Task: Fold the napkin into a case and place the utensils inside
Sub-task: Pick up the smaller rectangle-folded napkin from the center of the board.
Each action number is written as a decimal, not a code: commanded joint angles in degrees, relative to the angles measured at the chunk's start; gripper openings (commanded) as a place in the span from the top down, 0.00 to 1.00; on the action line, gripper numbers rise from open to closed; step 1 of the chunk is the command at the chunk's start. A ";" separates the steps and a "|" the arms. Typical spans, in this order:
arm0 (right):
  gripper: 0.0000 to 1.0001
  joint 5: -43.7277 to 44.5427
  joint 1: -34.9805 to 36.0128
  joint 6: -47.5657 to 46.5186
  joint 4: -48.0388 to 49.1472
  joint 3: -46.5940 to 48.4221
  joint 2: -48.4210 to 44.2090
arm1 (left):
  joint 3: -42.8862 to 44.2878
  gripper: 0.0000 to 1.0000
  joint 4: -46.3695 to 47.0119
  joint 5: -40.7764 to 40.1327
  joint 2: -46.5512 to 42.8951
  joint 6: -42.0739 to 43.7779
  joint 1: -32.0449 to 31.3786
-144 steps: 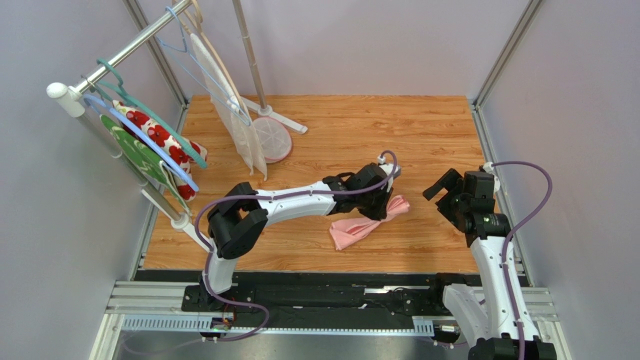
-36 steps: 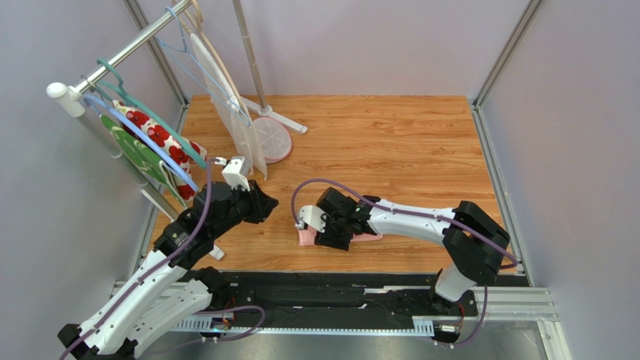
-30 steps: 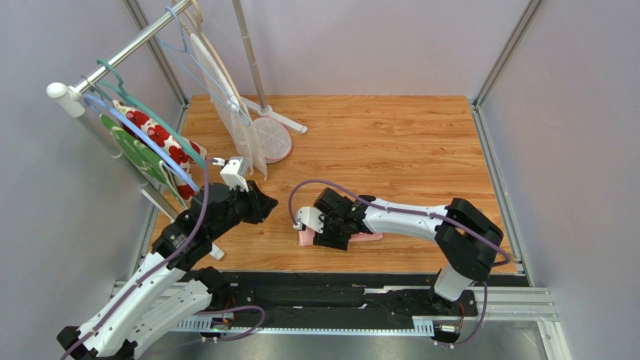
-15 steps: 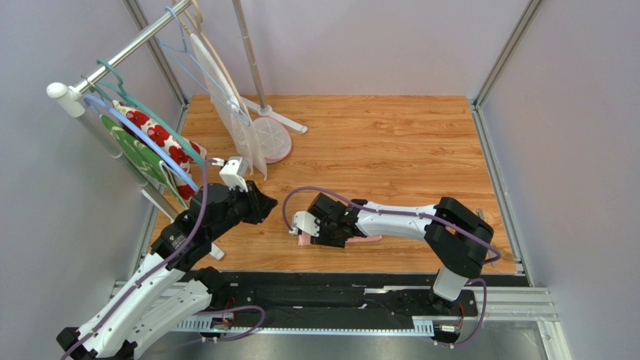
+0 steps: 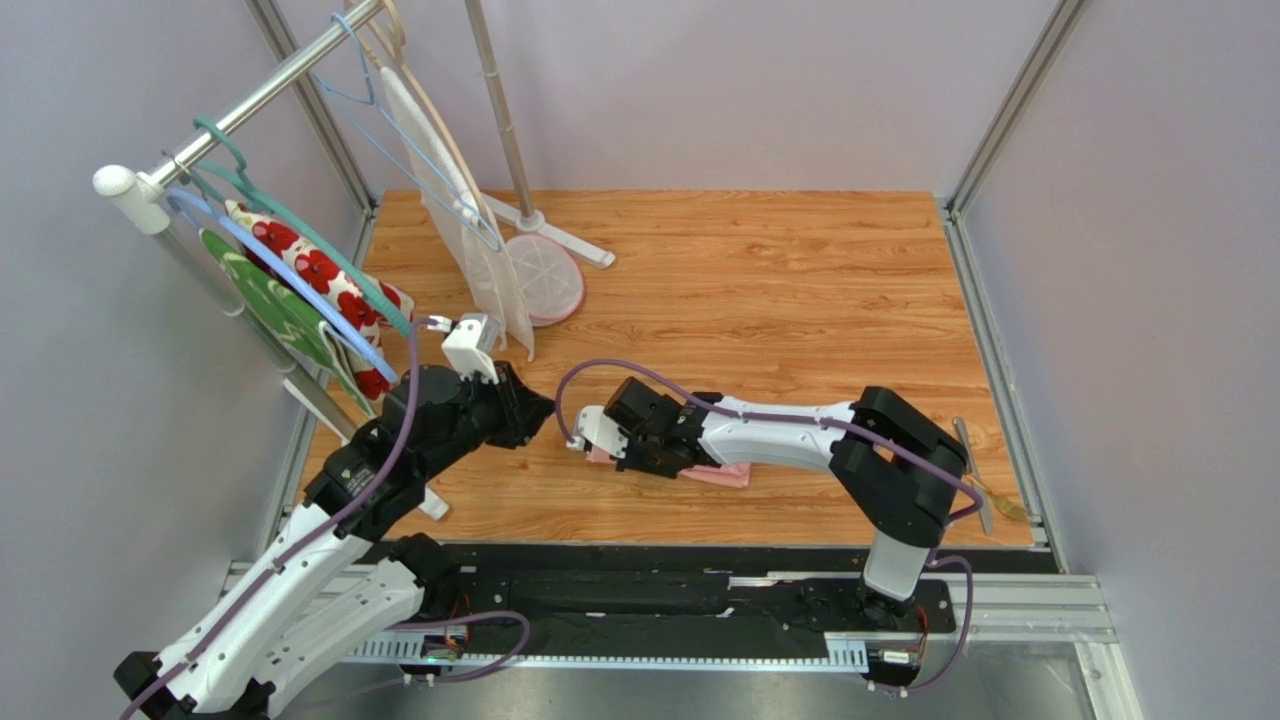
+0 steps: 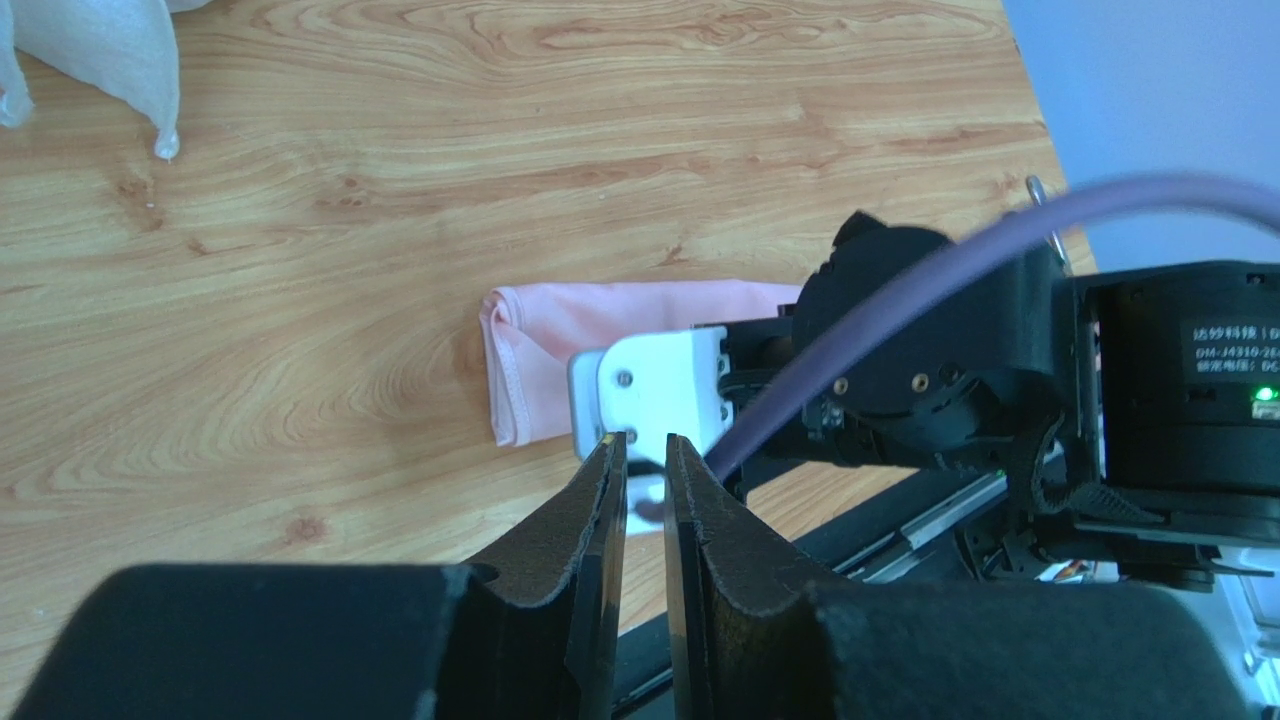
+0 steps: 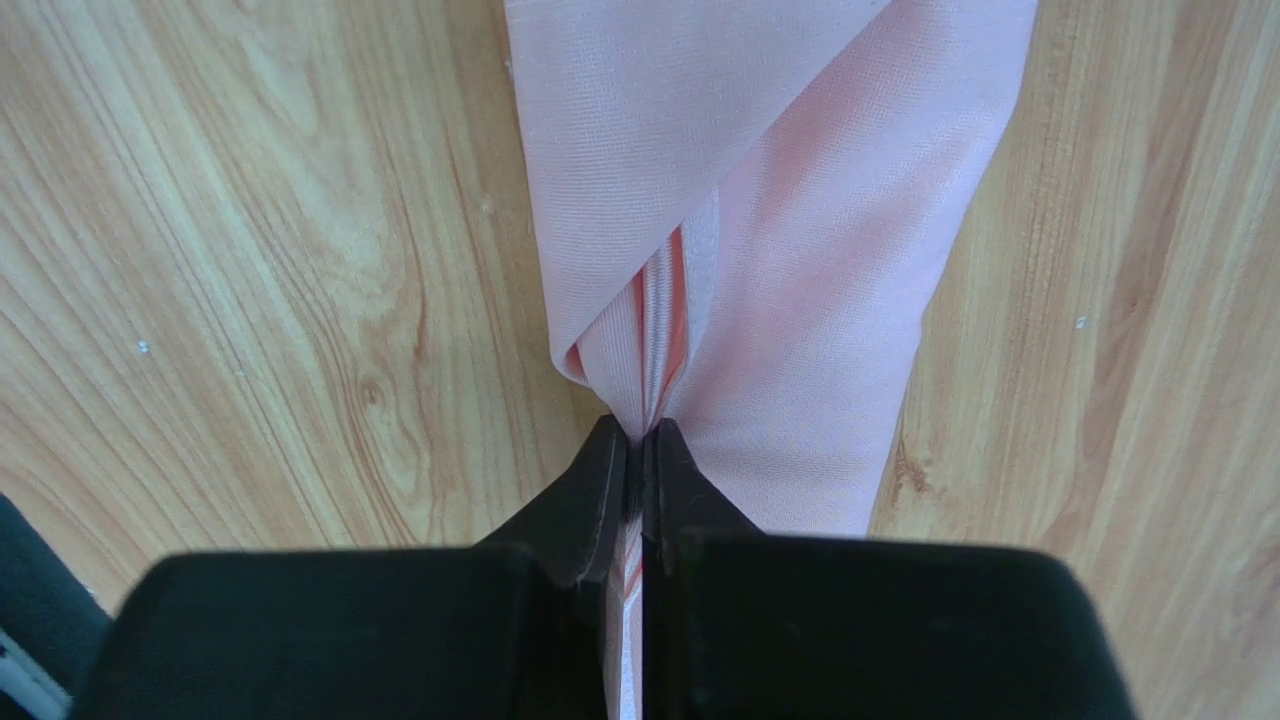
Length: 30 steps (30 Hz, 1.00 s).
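So the napkin (image 6: 571, 323) is plain light pink, folded up into a long narrow strip, and it's laid flat on the wood near the front edge, roughly mid-table. One layered fold near its middle is pinched tight in the right gripper (image 7: 637, 435). The utensils (image 5: 963, 438) are seen way off at the right edge, thin and silvery with a yellowish bit, too tiny to be told apart.

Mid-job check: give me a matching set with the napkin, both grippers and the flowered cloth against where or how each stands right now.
1. napkin
2. left gripper
3. right gripper
4. flowered cloth

A. hanging on the rack at left
B. pinched shut on the napkin
C. folded, lying on the wooden table
D. jaws slightly apart, empty

Pairs: 1-C, 2-D, 3-B, 4-A
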 commanded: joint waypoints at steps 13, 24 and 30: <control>1.00 -27.52 -14.18 35.95 8.39 7.59 -5.96 | 3.60 0.76 0.57 -0.04 2.33 -0.02 0.56; 1.00 -42.82 -27.28 59.60 34.30 4.78 3.09 | 4.22 0.76 1.98 0.49 5.41 -0.63 0.56; 1.00 -49.41 -32.38 69.80 48.46 4.16 11.88 | 3.69 0.76 3.56 1.62 8.04 -0.90 0.65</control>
